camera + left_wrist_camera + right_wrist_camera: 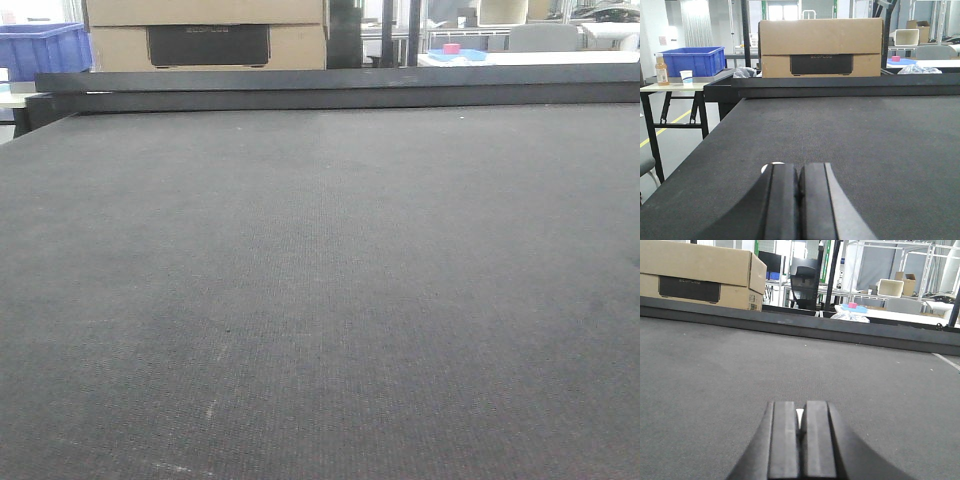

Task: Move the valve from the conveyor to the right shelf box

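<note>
Surface, exterior front view: the conveyor [320,300], a dark grey woven belt, fills the frame up to a dark rail [340,88] at its far end.
Background, exterior front view: a cardboard box [205,30] and a blue crate [40,48] stand beyond the rail.
Left gripper [799,200], left wrist view: the black fingers [782,200] are pressed together with no gap and nothing between them.
Conveyor, left wrist view: lies directly under the fingers and runs ahead of them to the rail.
White spot [774,164], left wrist view: sits just past the fingertips on their left side; what it is cannot be told.
Ahead-left of the fingers, left wrist view: a side table [670,86] off the belt carries the crate, a bottle [661,70] and a cup [686,77].
Right gripper [800,440], right wrist view: the fingers [784,440] are closed on each other, with only a pale sliver at the tips and nothing held.
Conveyor, right wrist view: lies beneath the fingers and extends ahead to the rail.
Ahead-left of the fingers, right wrist view: the cardboard box stands behind the rail.
</note>
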You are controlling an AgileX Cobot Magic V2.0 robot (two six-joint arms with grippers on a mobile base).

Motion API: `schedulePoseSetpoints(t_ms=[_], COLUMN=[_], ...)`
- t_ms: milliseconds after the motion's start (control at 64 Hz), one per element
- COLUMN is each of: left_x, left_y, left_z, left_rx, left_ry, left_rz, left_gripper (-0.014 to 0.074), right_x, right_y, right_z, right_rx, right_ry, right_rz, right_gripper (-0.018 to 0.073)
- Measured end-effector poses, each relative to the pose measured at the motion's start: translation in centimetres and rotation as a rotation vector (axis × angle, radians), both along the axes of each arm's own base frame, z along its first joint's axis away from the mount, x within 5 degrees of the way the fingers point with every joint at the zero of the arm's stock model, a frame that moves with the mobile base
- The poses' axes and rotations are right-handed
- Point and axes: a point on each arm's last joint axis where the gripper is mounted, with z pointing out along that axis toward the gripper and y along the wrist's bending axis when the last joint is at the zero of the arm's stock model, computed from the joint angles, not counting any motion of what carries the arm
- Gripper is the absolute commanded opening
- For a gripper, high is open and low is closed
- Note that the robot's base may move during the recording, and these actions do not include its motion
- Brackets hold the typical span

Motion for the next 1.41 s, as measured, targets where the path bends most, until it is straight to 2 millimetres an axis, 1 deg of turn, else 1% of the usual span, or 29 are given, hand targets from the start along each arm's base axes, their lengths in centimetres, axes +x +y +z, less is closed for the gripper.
schedulePoseSetpoints(t_ms=[1062,1188,1281,1359,1406], left_x=[0.0,0.0,-0.2,-0.8,-1.3], left_y=[0.0,0.0,0.0,0.0,0.1], left_z=[0.0,0.1,1.1,3.5,5.0], left_rx=[0.0,-0.001,-0.024,-0.034,-0.038], left_ry=[0.0,-0.006,-0.009,-0.025,-0.026], left_rz=[0.0,0.0,-0.003,-0.007,-0.009], left_gripper=[-0.0111,-0.0111,-0.0111,-0.0111,-0.0111], right_x=[0.0,0.0,-0.1,-0.4,-0.7], right_y=[0.0,0.0,0.0,0.0,0.0], right_z=[0.0,0.2,0.5,1.9,3.2], right_rx=[0.0,0.003,0.003,0.003,0.003], right_ry=[0.0,-0.024,-0.023,-0.03,-0.037], right_rz=[0.0,-0.002,-0.001,0.003,0.005], right_gripper=[-0.0167,-0.0167,-0.0167,-0.0167,-0.0167])
